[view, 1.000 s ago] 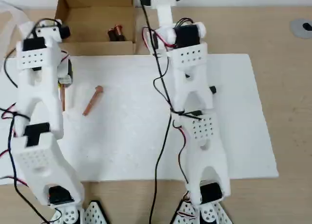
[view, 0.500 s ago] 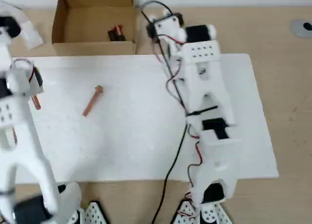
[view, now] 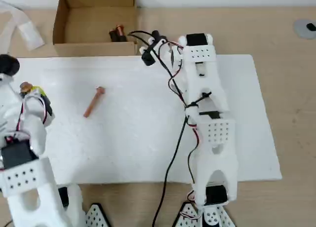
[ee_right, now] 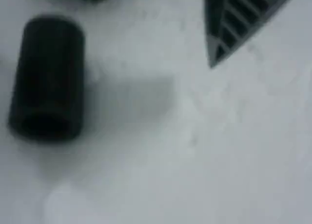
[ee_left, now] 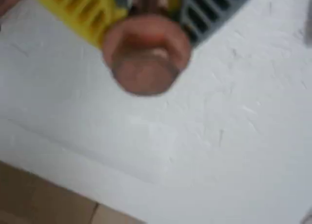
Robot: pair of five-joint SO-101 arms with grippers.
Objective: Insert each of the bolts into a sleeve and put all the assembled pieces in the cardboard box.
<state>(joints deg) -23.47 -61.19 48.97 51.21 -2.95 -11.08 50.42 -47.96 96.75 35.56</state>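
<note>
Two bolts are sitting outside the cardboard box: a loose bolt on the white mat, and a held bolt the left hand is clamping, now pulled back to the mat's left edge. Right hand is retreating from the box toward one black sleeve; can't tell how far it's open. Two assembled pieces are lying boxed, so next mating looks to be starting

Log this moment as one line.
left pincer shut on bolt | sleeve on white pad | second bolt on pad | two assembled pieces in cardboard box
</note>
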